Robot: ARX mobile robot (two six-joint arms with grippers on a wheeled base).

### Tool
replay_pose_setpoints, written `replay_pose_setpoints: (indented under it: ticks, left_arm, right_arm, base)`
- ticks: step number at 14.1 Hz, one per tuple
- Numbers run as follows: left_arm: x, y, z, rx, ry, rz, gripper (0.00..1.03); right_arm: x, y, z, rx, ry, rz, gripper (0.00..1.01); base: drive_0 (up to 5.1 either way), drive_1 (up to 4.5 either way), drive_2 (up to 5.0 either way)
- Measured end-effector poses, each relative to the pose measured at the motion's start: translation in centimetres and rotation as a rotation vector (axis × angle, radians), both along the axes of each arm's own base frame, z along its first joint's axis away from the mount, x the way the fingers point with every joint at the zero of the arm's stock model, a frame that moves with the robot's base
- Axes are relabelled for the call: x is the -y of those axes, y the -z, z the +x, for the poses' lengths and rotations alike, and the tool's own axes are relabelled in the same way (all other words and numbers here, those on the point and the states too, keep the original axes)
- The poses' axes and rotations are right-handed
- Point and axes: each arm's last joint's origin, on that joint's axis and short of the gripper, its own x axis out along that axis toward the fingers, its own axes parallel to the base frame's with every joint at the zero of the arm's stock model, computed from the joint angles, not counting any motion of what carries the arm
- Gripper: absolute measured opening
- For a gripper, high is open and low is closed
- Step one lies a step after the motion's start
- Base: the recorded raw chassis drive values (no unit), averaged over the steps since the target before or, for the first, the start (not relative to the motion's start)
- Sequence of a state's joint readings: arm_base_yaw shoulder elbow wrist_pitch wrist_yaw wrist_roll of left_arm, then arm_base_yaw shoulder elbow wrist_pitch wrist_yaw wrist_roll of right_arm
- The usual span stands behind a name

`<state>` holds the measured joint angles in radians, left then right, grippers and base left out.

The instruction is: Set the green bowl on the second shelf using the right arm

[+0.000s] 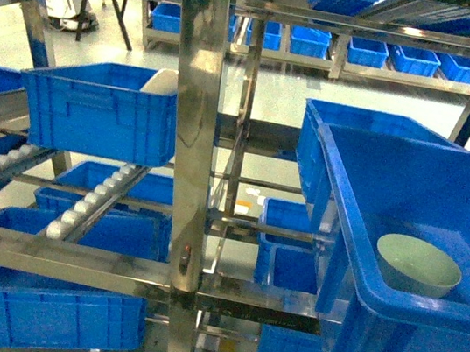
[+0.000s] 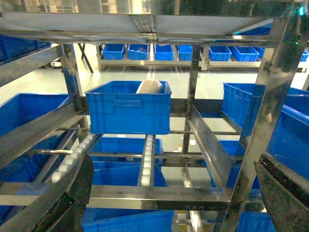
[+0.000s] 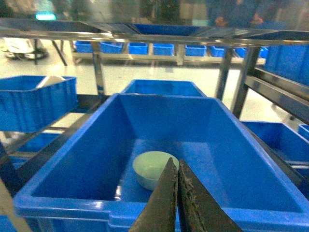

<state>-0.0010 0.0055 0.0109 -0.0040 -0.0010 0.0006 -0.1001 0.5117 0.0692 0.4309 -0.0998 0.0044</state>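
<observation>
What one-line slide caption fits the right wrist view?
Right gripper, fingers closed and empty, above the near rim of the large blue crate where the green bowl sits upright.

I count one green bowl (image 1: pixel 417 263) in the large blue crate (image 1: pixel 387 340) at near right, and one whitish curved object (image 1: pixel 160 82) in the smaller crate (image 1: pixel 94 111) at left.

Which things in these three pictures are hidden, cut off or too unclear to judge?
- Whitish object in the smaller blue crate: head view, the crate wall hides most of it; its identity is unclear.
- Green bowl: right wrist view, the shut right gripper covers its near edge.
- Large blue crate: head view, cut off by the right edge.
- Left gripper: left wrist view, only dark finger parts at the bottom corners.
</observation>
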Motion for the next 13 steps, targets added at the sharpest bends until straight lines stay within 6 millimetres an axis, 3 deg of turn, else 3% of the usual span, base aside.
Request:
replay_pose_setpoints:
  ticks: [1, 13]
  left_arm:
    - [0.0, 0.0, 0.0, 0.0, 0.0, 0.0, 0.98]
    - [0.0, 0.0, 0.0, 0.001, 0.0, 0.0, 0.98]
  right_arm:
    - [-1.0, 0.5, -1.0, 0.01, 0.0, -0.003, 0.02]
    - [-1.0, 1.4, -3.6, 0.007, 0.0, -0.003, 0.02]
  base:
    - [0.0, 0.0, 0.0]
    - [0.0, 0.0, 0.0]
